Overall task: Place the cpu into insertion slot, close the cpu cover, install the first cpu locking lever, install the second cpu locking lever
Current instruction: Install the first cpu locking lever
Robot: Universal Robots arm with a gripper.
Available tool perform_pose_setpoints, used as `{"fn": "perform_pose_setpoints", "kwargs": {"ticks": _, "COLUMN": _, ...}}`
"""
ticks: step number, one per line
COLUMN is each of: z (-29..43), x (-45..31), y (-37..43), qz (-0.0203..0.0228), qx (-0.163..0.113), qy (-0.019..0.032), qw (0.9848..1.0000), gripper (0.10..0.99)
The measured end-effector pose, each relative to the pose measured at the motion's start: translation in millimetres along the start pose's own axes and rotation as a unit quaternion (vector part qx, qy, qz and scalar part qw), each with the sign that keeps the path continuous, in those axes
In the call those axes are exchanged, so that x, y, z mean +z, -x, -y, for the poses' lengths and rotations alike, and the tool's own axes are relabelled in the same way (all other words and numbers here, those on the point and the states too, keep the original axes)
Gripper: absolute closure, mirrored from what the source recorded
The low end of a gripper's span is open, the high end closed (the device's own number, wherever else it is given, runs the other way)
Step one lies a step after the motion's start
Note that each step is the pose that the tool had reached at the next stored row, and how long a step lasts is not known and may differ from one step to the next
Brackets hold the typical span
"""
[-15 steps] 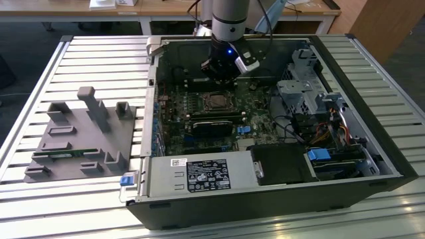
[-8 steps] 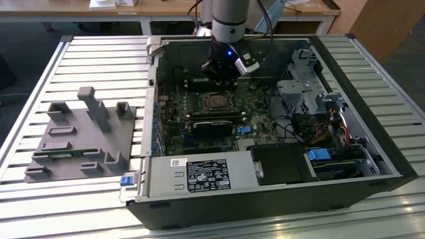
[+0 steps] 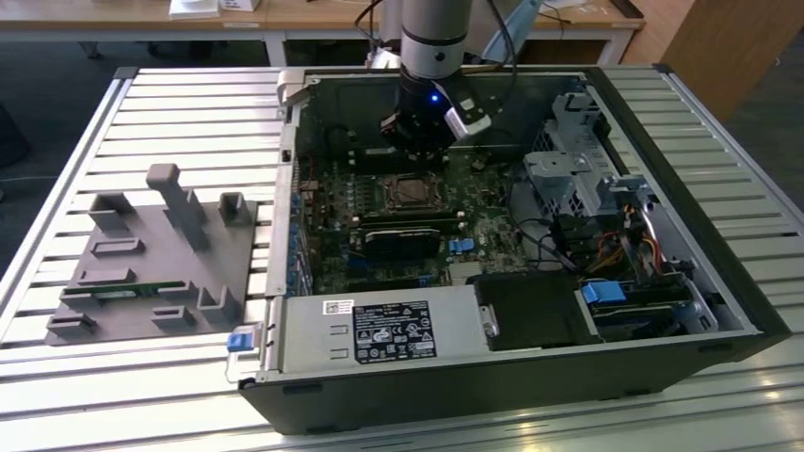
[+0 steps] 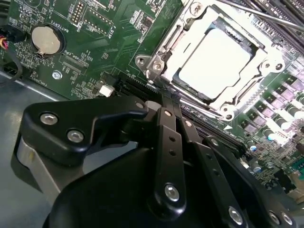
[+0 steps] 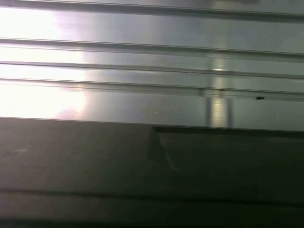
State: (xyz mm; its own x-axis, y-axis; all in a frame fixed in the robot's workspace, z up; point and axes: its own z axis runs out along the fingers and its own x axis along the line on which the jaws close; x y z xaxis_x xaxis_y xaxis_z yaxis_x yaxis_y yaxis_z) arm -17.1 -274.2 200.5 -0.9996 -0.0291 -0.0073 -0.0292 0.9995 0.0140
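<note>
The robot arm [image 3: 435, 33] is a smooth grey metal cylinder that meets a black wrist housing, where a small blue light glows. Dark cables hang alongside it, and a silver-grey block, perhaps a camera mount, juts from the wrist toward the exterior view's right. In the second wrist view the matte black gripper [image 4: 164, 111] is built of flat linkage bars and rounded plates, fastened with shiny silver screws and pins.

I see a ribbed metal table [image 3: 188, 104] under bright light, wooden desks [image 3: 314, 17] at the far side, dark floor [image 3: 51, 66]
</note>
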Motion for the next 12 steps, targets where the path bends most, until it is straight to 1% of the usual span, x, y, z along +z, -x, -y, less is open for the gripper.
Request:
{"fn": "perform_pose_setpoints", "kwargs": {"ticks": 3, "z": 0.0, "x": -0.5, "y": 0.0, "qz": -0.0001, "qx": 0.000, "qy": -0.0012, "qw": 1.0000, "gripper": 0.969}}
{"fn": "perform_pose_setpoints", "kwargs": {"ticks": 12, "z": 0.0, "x": -0.6, "y": 0.0, "qz": -0.0001, "qx": 0.000, "qy": -0.0020, "qw": 1.0000, "gripper": 0.969}}
